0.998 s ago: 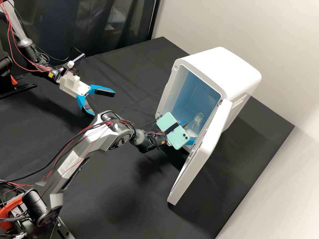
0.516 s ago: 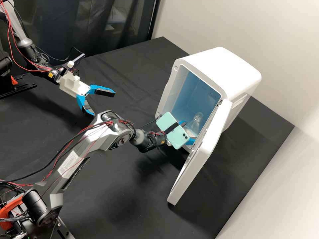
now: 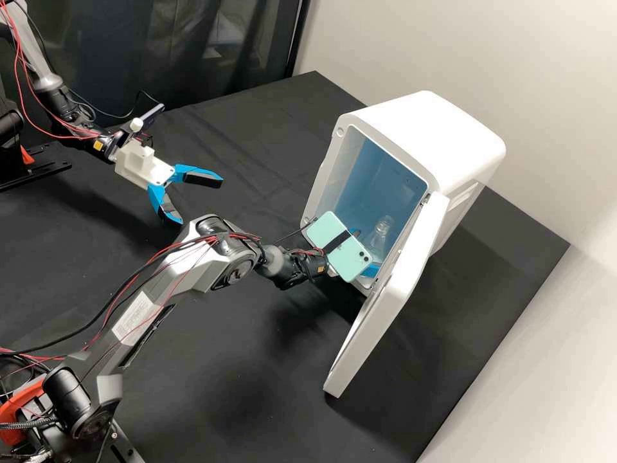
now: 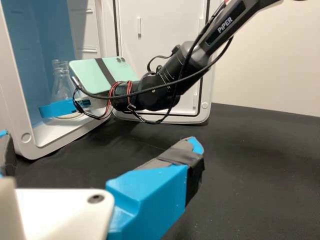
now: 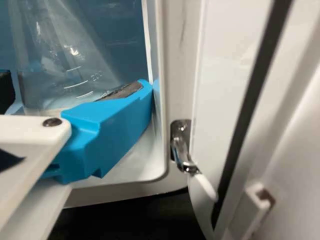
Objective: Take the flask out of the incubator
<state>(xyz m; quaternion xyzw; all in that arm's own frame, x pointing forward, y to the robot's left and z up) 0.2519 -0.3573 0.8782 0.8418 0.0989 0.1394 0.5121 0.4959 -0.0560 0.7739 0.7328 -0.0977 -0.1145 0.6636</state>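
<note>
Now, watch your right arm point(image 3: 193, 270): over the last second its wrist has risen a touch and turned, so the mint-green phone point(image 3: 337, 246) strapped to it sits higher against the mouth of the incubator point(image 3: 424, 135). The glass flask point(image 3: 380, 233) has not moved with it. It stands upright on the white floor inside the incubator, just within the opening, on the side where the open door point(image 3: 392, 289) is hinged. Your right gripper point(image 5: 65, 100) is in there, low against the flask's base, but from these views you cannot tell whether it has closed on the glass or only sits beside it. Since the flask stayed put while the wrist shifted, I judge the withdrawal has not begun and the hold needs confirming first. Your left gripper point(image 3: 198, 200) is unchanged: spread wide, holding nothing, over the bench point(image 3: 257, 386) toward its back left corner, well apart from the incubator at the right edge.
</note>
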